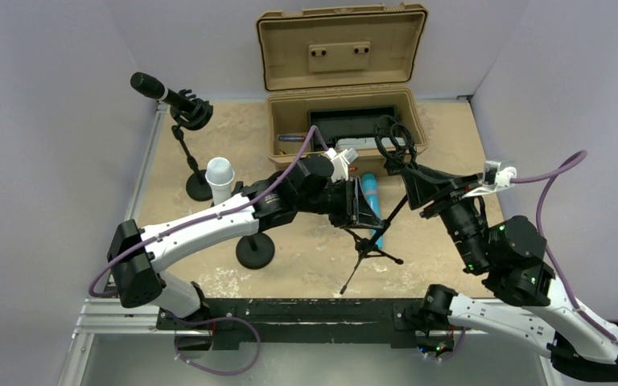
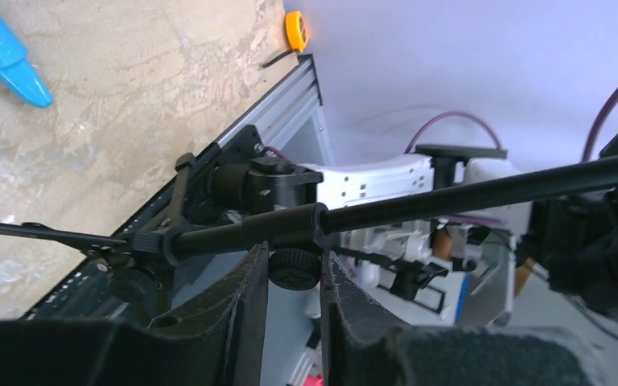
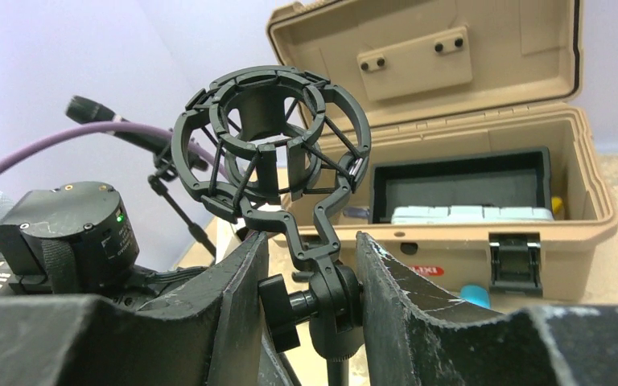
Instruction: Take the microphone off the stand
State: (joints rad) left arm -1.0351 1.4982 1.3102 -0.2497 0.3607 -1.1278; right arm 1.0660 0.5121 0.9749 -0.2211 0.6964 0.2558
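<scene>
Left gripper [image 2: 294, 261] pinches the stand [image 1: 386, 221] at its pole knob; right gripper [image 3: 312, 241] pinches the swivel under the empty mount [image 3: 269, 133]. The blue marker-like tube lies on the table [image 1: 306, 257] beside the stand. It is judged light, rigid and smooth: grip mid-body

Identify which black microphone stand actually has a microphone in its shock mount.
The black round-base stand at far left, holding a black handheld microphone. The black tripod stand's ring-shaped shock mount in the centre is empty.
</scene>
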